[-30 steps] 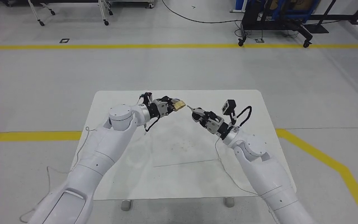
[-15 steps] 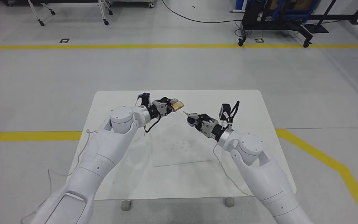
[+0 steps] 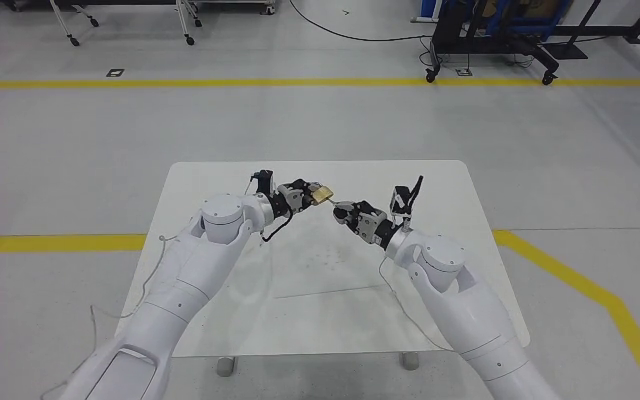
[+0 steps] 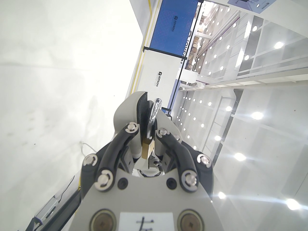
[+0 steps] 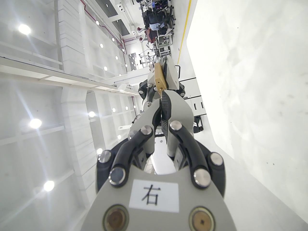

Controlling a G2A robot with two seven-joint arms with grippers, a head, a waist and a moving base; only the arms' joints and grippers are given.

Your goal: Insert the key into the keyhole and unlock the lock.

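Top view is showing both arms meeting above the far half of the white table [image 3: 210, 300], lifted clear of its surface. The left gripper [image 3: 306, 193] is pinching a brass lock [image 3: 319, 194] and holding it out sideways towards the other arm. The right gripper [image 3: 344, 210] is facing it from the opposite side. From its tip the thin key [image 3: 331, 203] is pointing at the lock's free end, right up against it.

Left wrist view is giving me a closer look. The left gripper [image 4: 151, 115] is clamping down on the lock [image 4: 147, 148], with its pads squeezing the silver shackle [image 4: 155, 110]. The brass body is showing in the gap between the two fingers.

Right wrist view is looking straight along the right gripper [image 5: 163, 97]. Its fingers are pressing together on the key, which is almost wholly hidden between the ribbed pads. The lock [image 5: 158, 78] is sitting just past the fingertips, end face turned this way, with the keyhole [image 5: 159, 88] at the very tip of the gripper. From where I am standing, I cannot tell whether the key is already entering the keyhole or only touching it.
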